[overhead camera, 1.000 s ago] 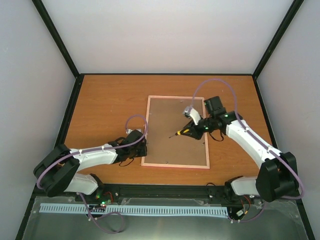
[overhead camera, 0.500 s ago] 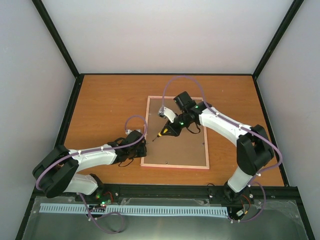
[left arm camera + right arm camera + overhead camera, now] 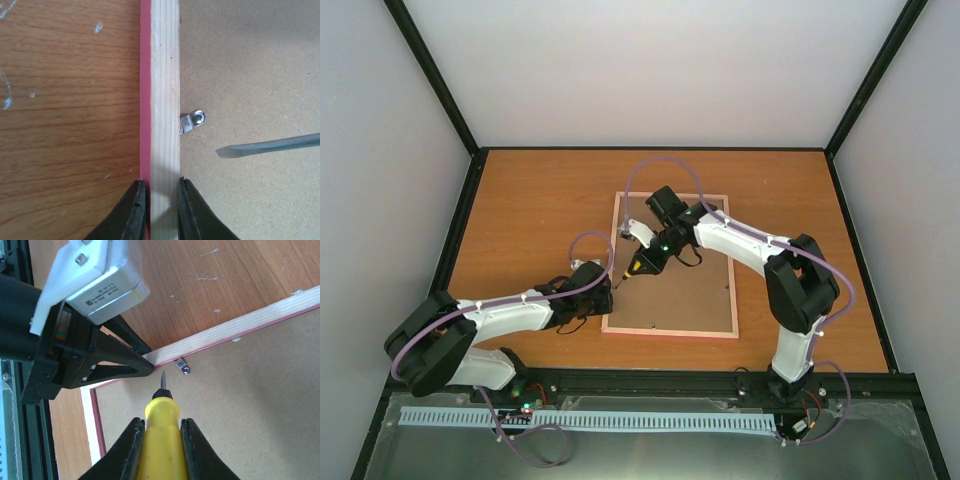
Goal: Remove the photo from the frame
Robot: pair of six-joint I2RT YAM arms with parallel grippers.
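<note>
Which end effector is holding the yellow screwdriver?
The right end effector, shut on the yellow screwdriver; the left end effector pinches the frame instead.

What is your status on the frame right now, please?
Left gripper shut on frame edge. Right gripper holds screwdriver, tip near clip. Backing board up, photo hidden.

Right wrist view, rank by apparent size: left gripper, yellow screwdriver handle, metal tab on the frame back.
1. left gripper, fills the upper left.
2. yellow screwdriver handle, though it sits right at the camera, so it looks oversized.
3. metal tab, clearly the smallest.
</note>
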